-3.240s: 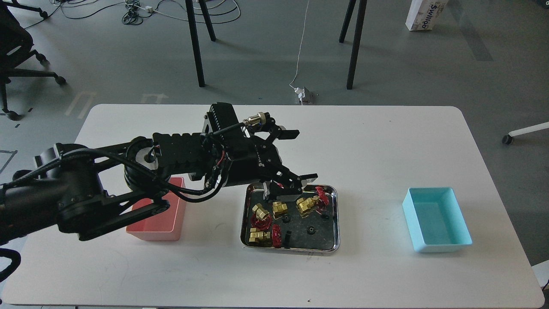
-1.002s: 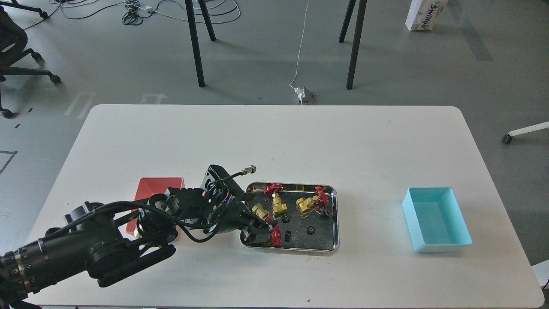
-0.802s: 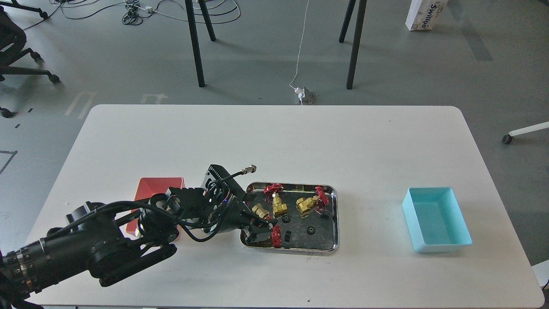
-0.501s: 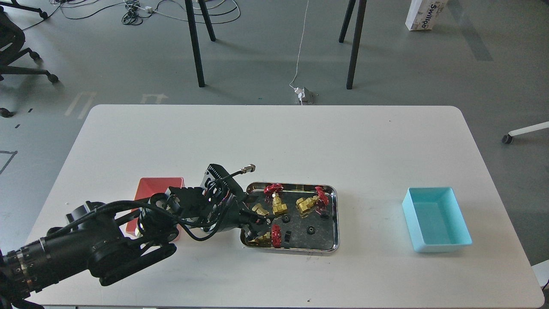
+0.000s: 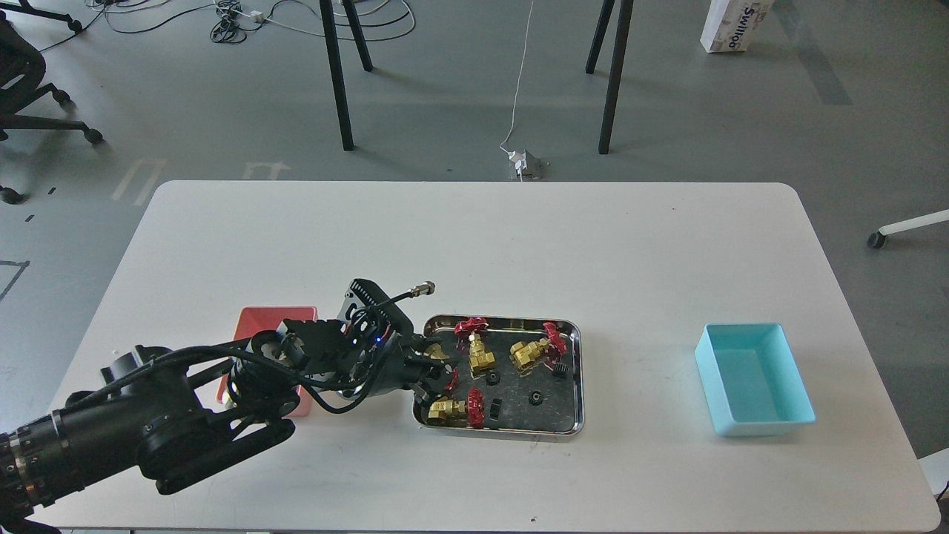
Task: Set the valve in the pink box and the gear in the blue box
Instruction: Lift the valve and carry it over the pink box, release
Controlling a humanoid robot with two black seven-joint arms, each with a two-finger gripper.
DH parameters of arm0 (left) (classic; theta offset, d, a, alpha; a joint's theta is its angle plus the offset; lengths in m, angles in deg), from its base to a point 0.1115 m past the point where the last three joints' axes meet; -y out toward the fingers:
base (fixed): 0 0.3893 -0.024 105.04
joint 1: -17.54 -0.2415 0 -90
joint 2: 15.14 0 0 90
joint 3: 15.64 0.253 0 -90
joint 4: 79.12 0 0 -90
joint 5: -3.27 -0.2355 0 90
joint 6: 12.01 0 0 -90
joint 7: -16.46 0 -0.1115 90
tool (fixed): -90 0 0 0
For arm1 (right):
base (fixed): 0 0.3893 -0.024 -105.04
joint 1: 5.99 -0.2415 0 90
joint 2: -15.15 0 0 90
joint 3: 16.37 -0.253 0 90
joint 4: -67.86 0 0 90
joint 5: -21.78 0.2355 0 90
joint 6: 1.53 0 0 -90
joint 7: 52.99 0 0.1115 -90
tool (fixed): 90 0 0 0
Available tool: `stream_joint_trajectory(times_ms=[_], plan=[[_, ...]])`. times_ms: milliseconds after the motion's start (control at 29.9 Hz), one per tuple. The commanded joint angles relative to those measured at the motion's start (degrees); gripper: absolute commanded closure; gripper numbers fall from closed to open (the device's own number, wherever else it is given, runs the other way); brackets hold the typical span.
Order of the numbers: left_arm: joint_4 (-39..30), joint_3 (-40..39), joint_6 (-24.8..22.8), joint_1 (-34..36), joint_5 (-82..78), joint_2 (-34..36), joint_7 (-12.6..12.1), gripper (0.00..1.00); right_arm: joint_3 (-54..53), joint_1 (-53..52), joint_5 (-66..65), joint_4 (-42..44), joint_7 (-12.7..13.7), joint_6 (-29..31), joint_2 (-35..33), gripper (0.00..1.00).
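My left gripper (image 5: pixel 439 373) reaches into the left end of the steel tray (image 5: pixel 511 320). Its fingers sit around one valve (image 5: pixel 437 355), brass with a red handwheel, and appear shut on it. Three more valves lie in the tray: one (image 5: pixel 457 409) just below the gripper, one (image 5: pixel 479 356) in the middle and one (image 5: pixel 530 354) further right. Several tiny black gears lie among them, such as one gear (image 5: pixel 535 398) on the tray floor. The pink box (image 5: pixel 261 324) stands left of the tray, mostly hidden behind my arm. The blue box (image 5: pixel 752 378) stands empty at the right.
The white table (image 5: pixel 474 245) carries the tray at front centre between the two boxes. My left arm (image 5: pixel 170 423) lies across the front left. Table legs, cables and an office chair stand on the floor beyond the far edge.
My left arm came down from above the tray's back edge into its left end. In the last half second it shifted slightly left, and the valve between its fingers moved with it.
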Motion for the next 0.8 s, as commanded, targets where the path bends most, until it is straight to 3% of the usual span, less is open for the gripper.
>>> stream_joint_trajectory(times_ms=[0, 301, 768], plan=[[-3.6, -1.4, -0.2, 0.5, 4.4, 5.3, -0.1, 0.84, 0.1, 0.0, -2.5, 0.7, 0.0, 0.3, 0.6, 0.01], [-11.3, -9.1, -1.8, 1.5, 14.7, 15.3, -2.4, 0.83, -0.5, -0.1, -4.2, 1.6, 0.0, 0.2, 2.6, 0.01], [-13.3, -9.6, 0.8, -1.6, 16.9, 28.5, -2.1, 0.83, -0.8, -0.2, -4.2, 3.3, 0.0, 0.2, 3.4, 0.01]])
